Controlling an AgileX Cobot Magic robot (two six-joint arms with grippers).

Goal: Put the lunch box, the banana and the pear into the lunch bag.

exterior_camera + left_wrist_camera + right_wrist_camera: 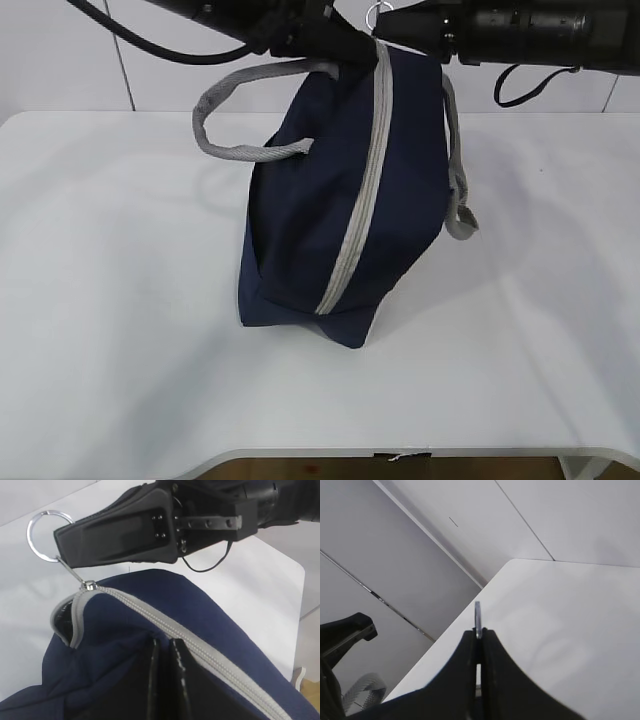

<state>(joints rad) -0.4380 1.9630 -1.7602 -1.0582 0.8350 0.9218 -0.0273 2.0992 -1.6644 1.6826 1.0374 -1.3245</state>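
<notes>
Right hand [479, 640] clamped on the ring pull [46, 535], left hand [165, 680] pinching the lunch bag [345, 210] fabric just below it on the desk [110, 300]. Best bet: draw the pull along the zipper [362, 200] while left braces firmly.

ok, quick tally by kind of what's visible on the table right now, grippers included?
Lunch bag: 1, zipped nearly to the end
Grey handles: 2
Ring pull: 1, pinched in the right gripper
Grippers: 2, the other being the left gripper, shut on the bag's fabric
Lunch box, banana, pear: 0 visible
Total: 6
</notes>
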